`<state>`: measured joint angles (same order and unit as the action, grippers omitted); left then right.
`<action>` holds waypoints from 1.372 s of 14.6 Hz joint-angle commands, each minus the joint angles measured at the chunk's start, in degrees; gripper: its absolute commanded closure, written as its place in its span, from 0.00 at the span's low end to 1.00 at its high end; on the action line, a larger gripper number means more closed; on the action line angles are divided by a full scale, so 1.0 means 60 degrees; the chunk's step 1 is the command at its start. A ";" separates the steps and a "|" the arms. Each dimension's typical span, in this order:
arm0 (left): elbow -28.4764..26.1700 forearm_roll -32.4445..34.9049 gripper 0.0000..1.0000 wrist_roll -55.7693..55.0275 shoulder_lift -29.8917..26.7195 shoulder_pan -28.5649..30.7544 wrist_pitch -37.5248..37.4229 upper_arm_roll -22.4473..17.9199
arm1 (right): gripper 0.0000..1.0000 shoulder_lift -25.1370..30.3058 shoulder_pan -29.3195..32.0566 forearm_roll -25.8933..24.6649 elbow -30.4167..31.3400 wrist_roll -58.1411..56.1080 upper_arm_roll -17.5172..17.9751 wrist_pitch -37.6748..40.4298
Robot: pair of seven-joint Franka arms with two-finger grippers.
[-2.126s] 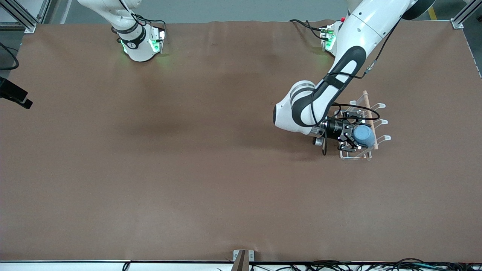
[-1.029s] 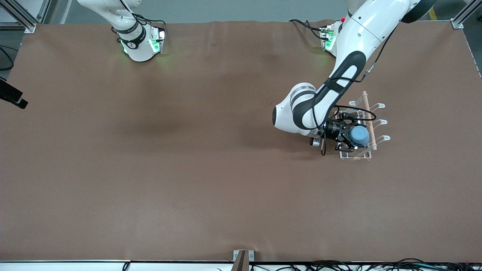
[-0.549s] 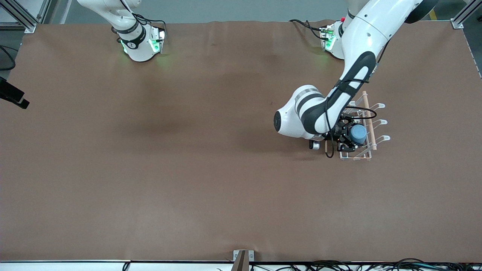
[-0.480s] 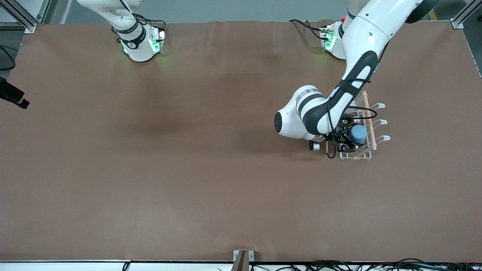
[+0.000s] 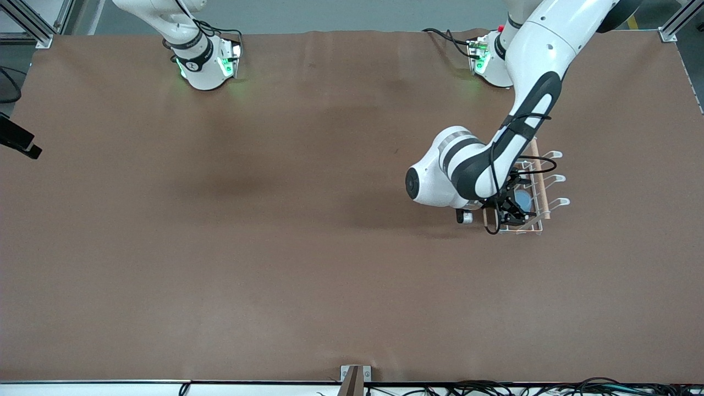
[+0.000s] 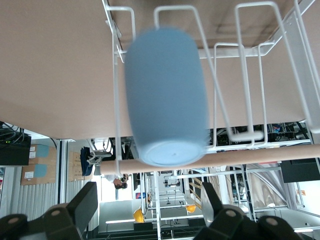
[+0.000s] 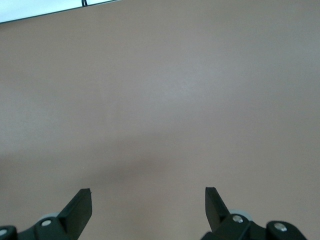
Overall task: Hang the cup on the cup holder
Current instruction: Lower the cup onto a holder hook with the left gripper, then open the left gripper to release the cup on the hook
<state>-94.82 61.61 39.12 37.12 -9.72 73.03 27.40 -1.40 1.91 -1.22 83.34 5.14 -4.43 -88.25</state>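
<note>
We see the left gripper [image 6: 145,207] released, its fingers apart and clear of the cup [image 6: 166,97], which sits lengthwise on a prong of the cup holder [image 6: 260,90], straight ahead of it. The right gripper [image 7: 148,202] waits open over bare table.

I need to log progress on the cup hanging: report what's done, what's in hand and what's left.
Done: the light-blue cup sits upside down over a prong of the white wire cup rack, against its wooden dowel. In hand: the left gripper is at the rack with its fingers spread clear of the cup. Left: back that arm away. The right gripper waits open over bare table.
</note>
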 commanded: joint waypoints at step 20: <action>0.2005 -0.7584 0.00 -0.6704 -0.4077 0.1181 0.2623 -0.1608 | 0.00 0.0086 0.0107 -0.0045 0.0085 -0.0066 0.0079 0.0002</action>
<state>-81.37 20.03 6.78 14.85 -4.10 87.66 17.79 -1.40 2.04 -1.22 83.40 5.14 -4.34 -88.26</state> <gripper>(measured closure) 0.000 0.000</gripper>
